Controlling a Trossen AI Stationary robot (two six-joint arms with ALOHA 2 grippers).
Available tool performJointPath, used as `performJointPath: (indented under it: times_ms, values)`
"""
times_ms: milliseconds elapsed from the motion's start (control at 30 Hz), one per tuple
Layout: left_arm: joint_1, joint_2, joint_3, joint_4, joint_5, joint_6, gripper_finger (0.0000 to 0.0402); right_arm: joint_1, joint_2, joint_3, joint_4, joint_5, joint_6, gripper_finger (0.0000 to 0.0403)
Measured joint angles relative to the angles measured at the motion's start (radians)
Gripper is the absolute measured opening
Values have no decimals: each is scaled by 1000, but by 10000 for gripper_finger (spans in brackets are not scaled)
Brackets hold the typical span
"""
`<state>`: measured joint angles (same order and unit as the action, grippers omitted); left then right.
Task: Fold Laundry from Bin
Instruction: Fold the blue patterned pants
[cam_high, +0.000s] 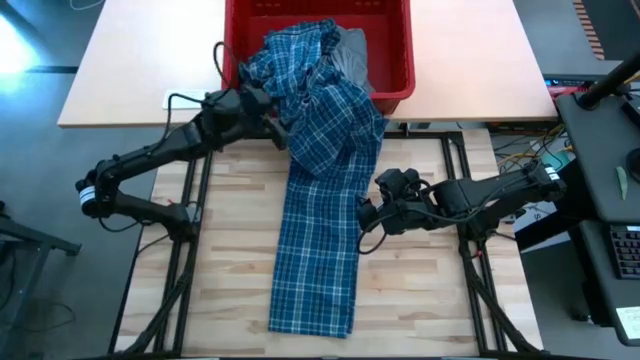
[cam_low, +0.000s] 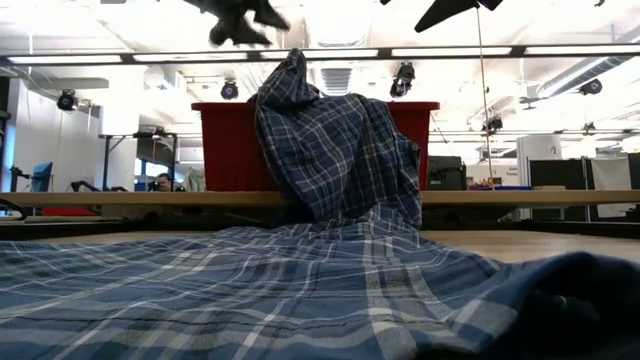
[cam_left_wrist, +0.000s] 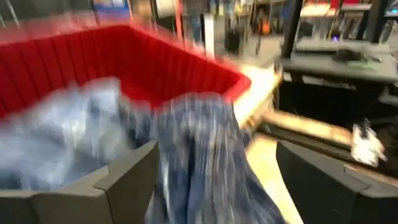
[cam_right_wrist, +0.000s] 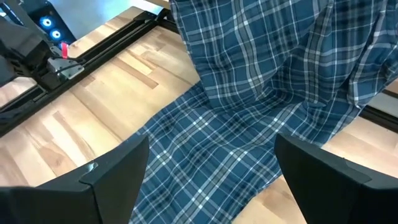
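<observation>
- The plaid shirt (cam_high: 322, 200) lies half out of the red bin (cam_high: 395, 60): its upper part is bunched over the bin's near rim, and the rest runs in a long strip down the middle of the desk (cam_high: 230, 250) toward the near edge.
- I judge it sits this way because it has to be clear of the bin before any folding starts; the bunched end is not yet flat.
- A light grey garment (cam_high: 350, 55) sits inside the bin, partly under the shirt.
- My left fingers (cam_high: 268, 108) hang beside the bin's near rim, next to the bunched cloth, spread apart and holding nothing.
- My right fingers (cam_high: 366, 212) hover beside the strip's edge, well above the desk, also spread wide and empty.
- From the low view the shirt heaps up against the bin wall, so the pull-out looks unfinished.
</observation>
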<state>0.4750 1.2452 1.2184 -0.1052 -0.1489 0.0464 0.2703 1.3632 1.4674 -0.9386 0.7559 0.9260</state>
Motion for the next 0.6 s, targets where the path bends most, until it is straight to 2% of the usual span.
performJointPath:
  times_ms: [200,400,600]
  values:
    - [2,132,83,4,-60,73,307,5,0,-1,0,0,25,341]
    - [-5,182,129,-23,-207,118,307,25,0,-7,-1,-4,59,341]
    - [-5,174,113,-7,-204,129,307,33,0,-19,-1,-4,86,341]
